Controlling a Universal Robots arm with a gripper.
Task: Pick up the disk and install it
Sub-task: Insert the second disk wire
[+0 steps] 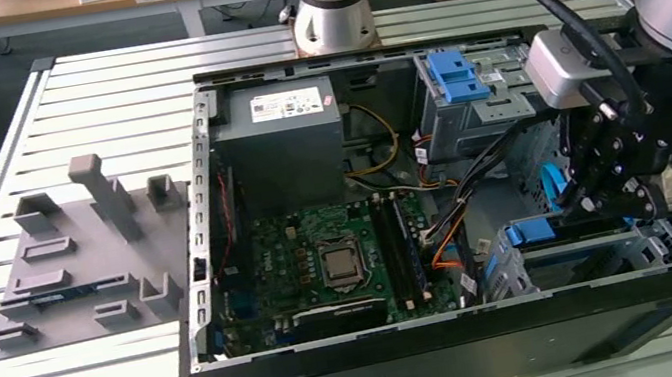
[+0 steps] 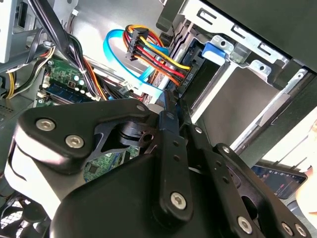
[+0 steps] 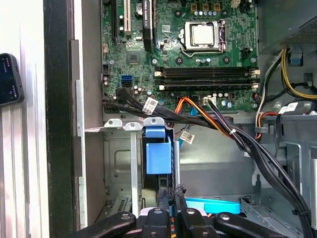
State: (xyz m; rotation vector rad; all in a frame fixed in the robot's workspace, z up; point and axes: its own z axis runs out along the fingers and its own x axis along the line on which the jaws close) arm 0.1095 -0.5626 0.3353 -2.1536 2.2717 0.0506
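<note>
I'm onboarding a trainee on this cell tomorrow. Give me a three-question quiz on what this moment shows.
1. True or false: the pincer is down at the drive cage of the open computer case.
2. What lies on the table at the exterior view's left of the case? A keyboard; B grey fixture plate; C monitor.
3. Fill in: in the first wrist view, the plastic carrier tab ahead of the pincer is ____.
Key: 1 true; 2 B; 3 blue.
</note>
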